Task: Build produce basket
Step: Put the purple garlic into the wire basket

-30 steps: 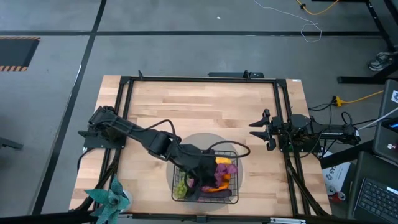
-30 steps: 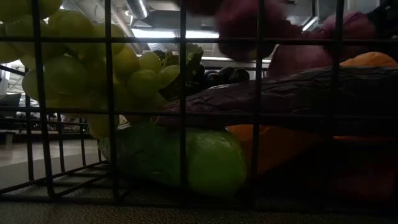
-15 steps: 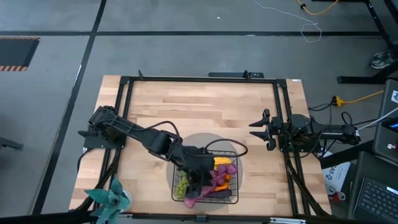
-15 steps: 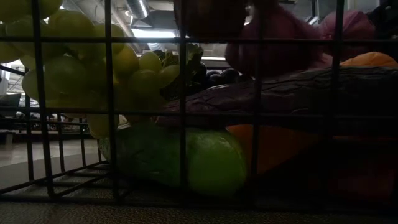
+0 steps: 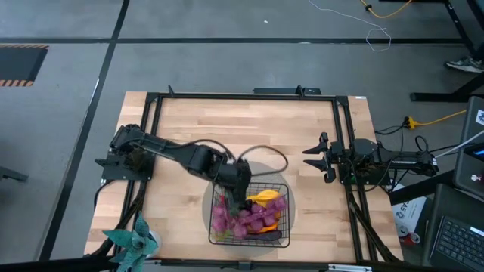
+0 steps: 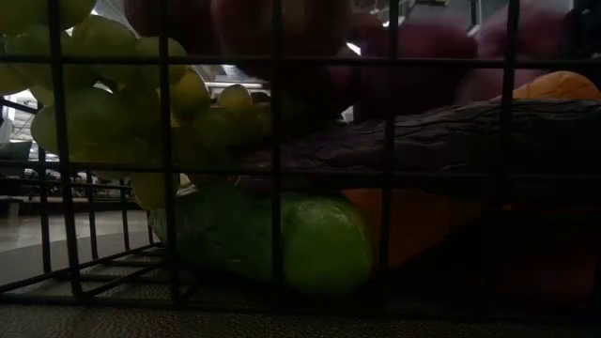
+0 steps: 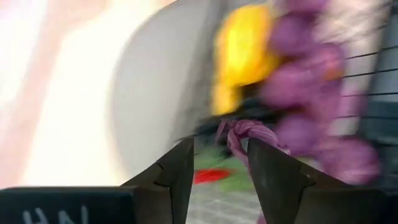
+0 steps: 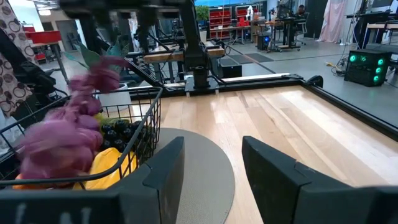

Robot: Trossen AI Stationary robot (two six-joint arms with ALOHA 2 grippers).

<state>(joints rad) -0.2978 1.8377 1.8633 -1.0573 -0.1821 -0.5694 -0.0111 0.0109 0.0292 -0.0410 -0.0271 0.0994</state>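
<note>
The black wire basket [image 5: 286, 198] stands on a round grey mat [image 5: 224, 175] near the table's front edge. It holds produce. A purple onion bunch [image 5: 236, 219] lies on top, across the basket's whole width. A yellow banana [image 5: 263, 196] and orange pieces [image 5: 277, 215] are beside it. Through the mesh the low view shows green grapes [image 6: 103, 113], a cucumber [image 6: 291, 239] and an eggplant [image 6: 423, 141]. My left gripper [image 5: 243, 198] hangs open over the basket's far left part, pointing steeply down. The bunch's stem [image 7: 244, 132] shows just past its fingertips. My right gripper [image 5: 308, 159] waits open at the table's right.
A teal leafy plant [image 5: 132, 242] stands at the table's front left corner. A black frame rail [image 5: 242, 97] runs along the far edge and down both sides. Bare wood [image 5: 249, 132] lies between the basket and the far rail.
My left gripper has opened and let go of the purple onion bunch. It has drawn back toward the far edge and tipped more steeply down. The bunch, which hung at the basket's right, has dropped and now lies spread over the produce across the basket's whole width.
</note>
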